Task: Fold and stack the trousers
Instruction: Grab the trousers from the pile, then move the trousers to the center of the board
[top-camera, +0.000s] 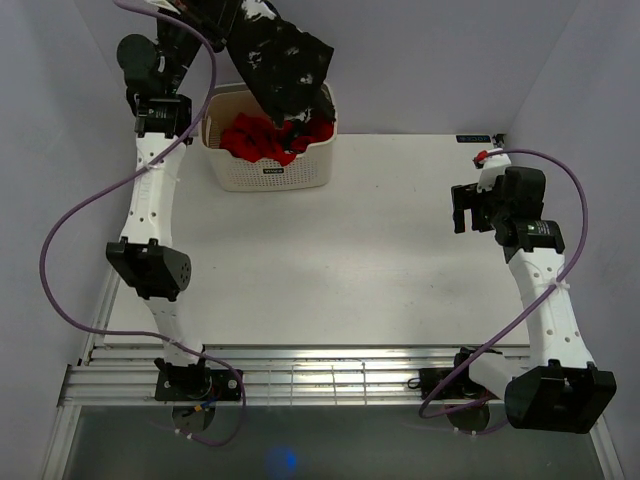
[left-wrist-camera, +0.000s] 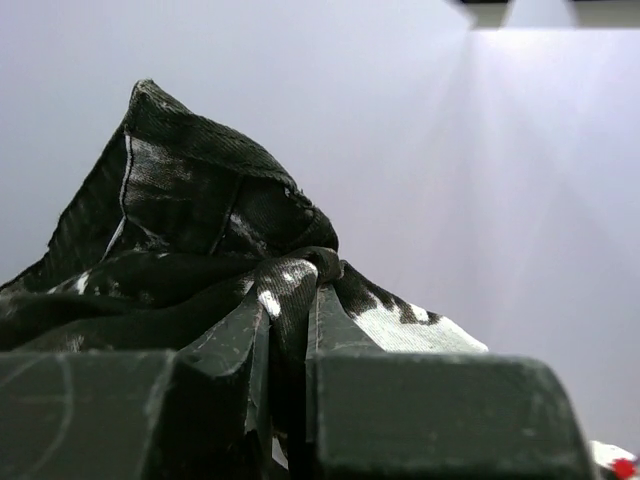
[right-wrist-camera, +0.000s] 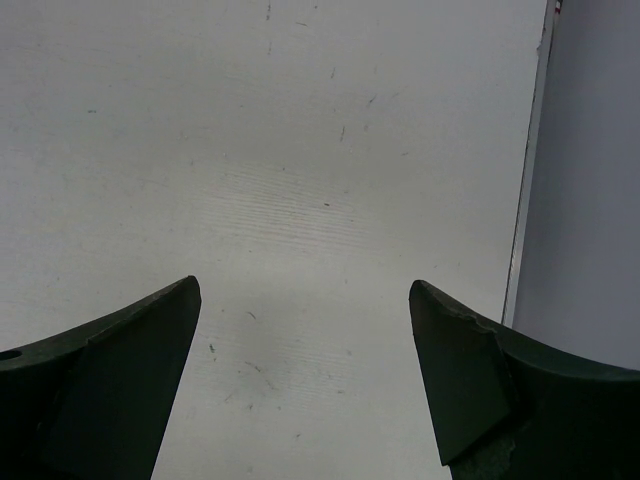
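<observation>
The trousers (top-camera: 280, 60), soft black cloth flecked with white, hang crumpled above a white slatted plastic basket (top-camera: 300, 172) at the table's (top-camera: 350, 250) far left. Their upper part runs off the top of the overhead view. The left gripper (left-wrist-camera: 290, 300) pinches a bunched fold of them. A red garment (top-camera: 262, 138) fills the basket, and the small dark label on the basket's front is unreadable. The right gripper (right-wrist-camera: 303, 285) is spread wide over bare, scuffed tabletop.

A white table (top-camera: 350, 250) carries a cream slatted basket (top-camera: 238, 168) near its far left corner.
</observation>
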